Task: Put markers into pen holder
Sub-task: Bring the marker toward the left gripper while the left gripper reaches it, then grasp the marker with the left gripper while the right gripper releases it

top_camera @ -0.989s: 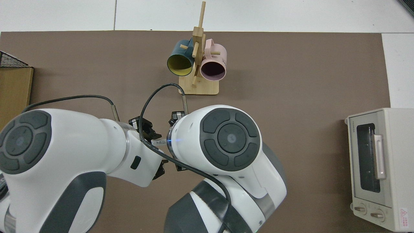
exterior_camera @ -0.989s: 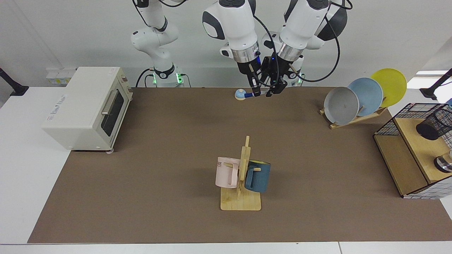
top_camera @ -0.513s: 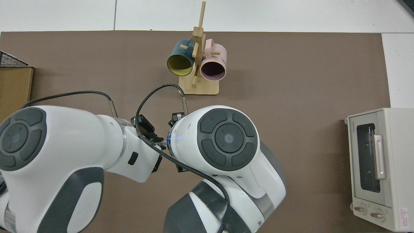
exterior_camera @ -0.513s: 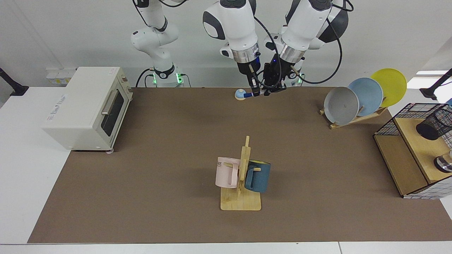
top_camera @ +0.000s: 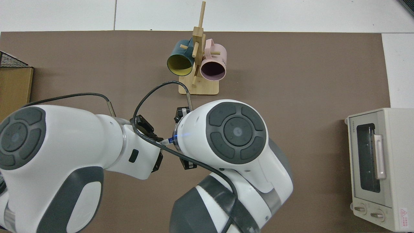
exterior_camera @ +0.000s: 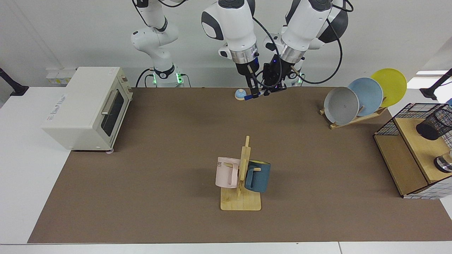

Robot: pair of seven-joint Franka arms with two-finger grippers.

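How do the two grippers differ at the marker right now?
The right gripper leans in by the marker's blue tip; the left gripper leans in about as much at its other end. Both meet at the marker above the far edge of the mat; which one grips it is unclear.

White marker (exterior_camera: pixel 257 94), blue ends; black mesh holder (exterior_camera: pixel 433 124)

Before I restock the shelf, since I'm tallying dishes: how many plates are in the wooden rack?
3: the grey plate at the front, the blue plate in the middle, the yellow plate at the back. None seems hidden.
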